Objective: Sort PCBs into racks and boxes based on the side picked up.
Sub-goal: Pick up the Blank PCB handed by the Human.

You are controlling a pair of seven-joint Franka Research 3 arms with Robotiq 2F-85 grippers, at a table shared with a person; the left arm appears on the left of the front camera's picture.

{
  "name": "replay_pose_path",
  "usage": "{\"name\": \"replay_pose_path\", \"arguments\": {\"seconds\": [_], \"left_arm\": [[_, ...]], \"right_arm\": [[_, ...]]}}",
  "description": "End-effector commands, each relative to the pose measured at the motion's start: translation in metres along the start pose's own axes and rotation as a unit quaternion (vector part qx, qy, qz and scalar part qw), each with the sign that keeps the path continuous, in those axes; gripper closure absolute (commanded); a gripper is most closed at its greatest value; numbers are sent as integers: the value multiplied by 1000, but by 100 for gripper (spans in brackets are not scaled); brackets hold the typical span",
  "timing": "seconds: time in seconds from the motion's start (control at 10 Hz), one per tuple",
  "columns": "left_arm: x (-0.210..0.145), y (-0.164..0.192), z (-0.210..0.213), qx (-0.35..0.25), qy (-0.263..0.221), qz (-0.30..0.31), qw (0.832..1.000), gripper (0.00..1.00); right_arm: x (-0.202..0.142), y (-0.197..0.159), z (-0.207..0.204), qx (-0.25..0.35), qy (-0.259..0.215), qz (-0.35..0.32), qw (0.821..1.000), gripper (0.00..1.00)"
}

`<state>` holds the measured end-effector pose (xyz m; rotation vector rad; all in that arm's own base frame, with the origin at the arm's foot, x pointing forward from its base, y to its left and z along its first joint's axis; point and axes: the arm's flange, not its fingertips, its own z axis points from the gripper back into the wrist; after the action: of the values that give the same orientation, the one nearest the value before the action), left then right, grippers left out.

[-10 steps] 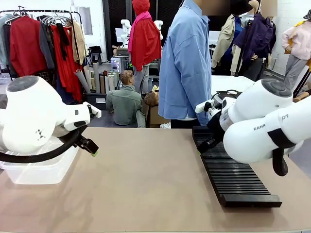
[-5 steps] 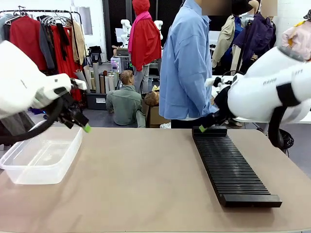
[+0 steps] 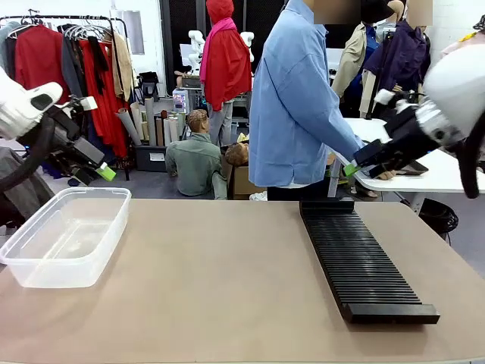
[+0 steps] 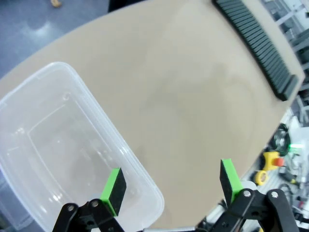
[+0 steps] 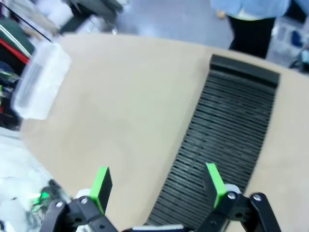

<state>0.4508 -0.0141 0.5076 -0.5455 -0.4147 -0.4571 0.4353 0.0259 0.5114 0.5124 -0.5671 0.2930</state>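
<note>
**Jaws apart on both sides**

Your left gripper (image 4: 171, 186) hangs wide open, nothing between its pads (image 4: 114, 189), with the clear tub (image 4: 63, 145) just below it on the counter (image 4: 193, 96). Your right gripper (image 5: 158, 186) is open too, seemingly empty through the blur, above the black rack (image 5: 231, 140).

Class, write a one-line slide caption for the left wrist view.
The left hand hangs open above the rim of the clear box, with the black slotted rack across the table.
</note>
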Motion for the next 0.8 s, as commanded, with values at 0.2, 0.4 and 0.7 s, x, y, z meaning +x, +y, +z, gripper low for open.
{"name": "replay_pose_path", "arguments": {"seconds": [0.2,0.4,0.7], "left_arm": [[-14,24,51,-131,-89,53,986,0],[-29,30,71,-203,-122,15,971,0],[-40,31,86,-200,-131,6,971,0]], "right_arm": [[-20,-40,48,68,-31,-86,993,0],[-34,-57,61,97,-50,-103,989,0],[-50,-74,72,185,-75,-100,975,0]]}}
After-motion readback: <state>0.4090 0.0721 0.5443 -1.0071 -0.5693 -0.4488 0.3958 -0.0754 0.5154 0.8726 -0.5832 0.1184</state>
